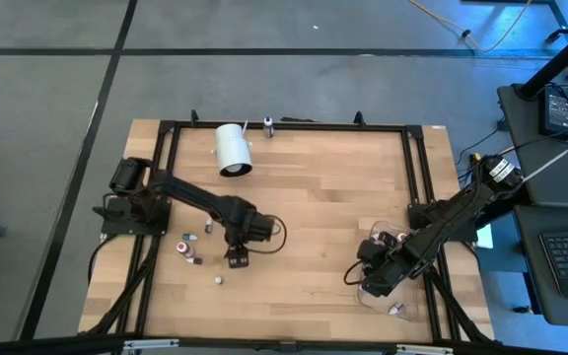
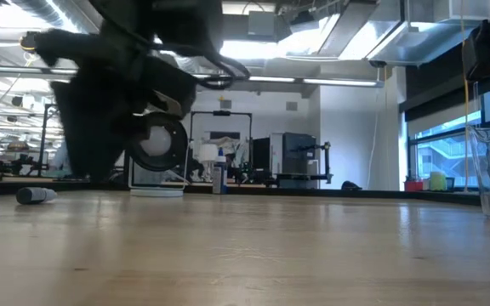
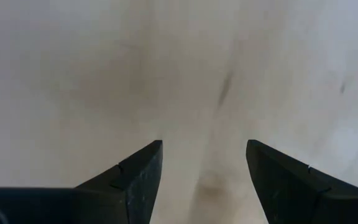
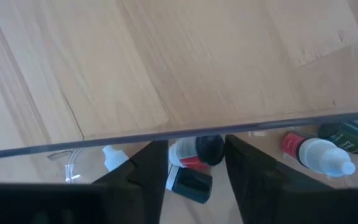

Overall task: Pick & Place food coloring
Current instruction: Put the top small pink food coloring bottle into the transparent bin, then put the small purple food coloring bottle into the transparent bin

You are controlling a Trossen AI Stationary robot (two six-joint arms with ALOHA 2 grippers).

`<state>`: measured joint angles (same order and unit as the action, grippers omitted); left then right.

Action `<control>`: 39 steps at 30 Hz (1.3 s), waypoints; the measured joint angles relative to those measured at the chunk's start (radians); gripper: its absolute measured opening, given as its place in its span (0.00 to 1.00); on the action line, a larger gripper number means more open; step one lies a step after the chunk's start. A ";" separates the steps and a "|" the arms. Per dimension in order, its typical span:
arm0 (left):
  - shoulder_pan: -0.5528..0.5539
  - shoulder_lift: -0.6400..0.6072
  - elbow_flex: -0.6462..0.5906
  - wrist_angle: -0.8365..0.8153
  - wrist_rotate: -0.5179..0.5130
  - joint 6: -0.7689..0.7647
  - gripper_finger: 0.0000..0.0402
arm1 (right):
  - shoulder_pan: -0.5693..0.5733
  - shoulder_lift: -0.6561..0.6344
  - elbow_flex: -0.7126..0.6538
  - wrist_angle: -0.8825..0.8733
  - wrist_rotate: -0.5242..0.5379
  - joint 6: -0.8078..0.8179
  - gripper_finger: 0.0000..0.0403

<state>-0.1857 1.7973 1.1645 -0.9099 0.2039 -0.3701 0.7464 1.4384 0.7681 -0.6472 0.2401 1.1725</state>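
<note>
The left claw (image 1: 238,260), fingers apart and empty, is hovering over bare worktop (image 1: 314,197) with the loose food coloring bottles (image 1: 187,248) lying just beside it, far from the right arm.

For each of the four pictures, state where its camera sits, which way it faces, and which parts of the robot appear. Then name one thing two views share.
High: overhead, facing down at the table; both arms.
Low: at tabletop level, facing the room; one blurred arm.
Left wrist: on the left arm, facing bare wood; open left claw.
Right wrist: on the right arm, facing a clear container of food coloring bottles; right claw.
Shared: white cylinder, high and low.
</note>
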 joint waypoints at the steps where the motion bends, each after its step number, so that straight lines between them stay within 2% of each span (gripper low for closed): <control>1: -0.017 0.000 0.000 -0.002 -0.001 -0.005 0.56 | 0.000 0.000 0.000 0.000 0.000 -0.001 0.41; 6: -0.108 0.000 0.000 0.000 0.018 -0.067 0.53 | 0.000 0.000 0.000 -0.002 0.003 -0.003 0.44; 13: -0.201 0.000 0.000 0.001 0.025 -0.111 0.50 | 0.000 0.000 0.000 -0.001 0.003 0.000 0.43; 25: -0.327 0.000 0.000 0.021 -0.002 -0.118 0.49 | 0.000 0.000 0.000 0.002 0.004 0.004 0.43; 32: -0.383 0.000 0.000 0.020 -0.113 -0.117 0.49 | 0.000 0.000 0.000 0.032 0.006 0.005 0.43; 39: -0.422 0.000 0.000 0.020 -0.138 -0.140 0.45 | 0.000 0.000 0.000 0.093 0.005 0.005 0.43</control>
<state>-0.6075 1.7973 1.1645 -0.8895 0.0662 -0.5105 0.7464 1.4384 0.7681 -0.5537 0.2455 1.1778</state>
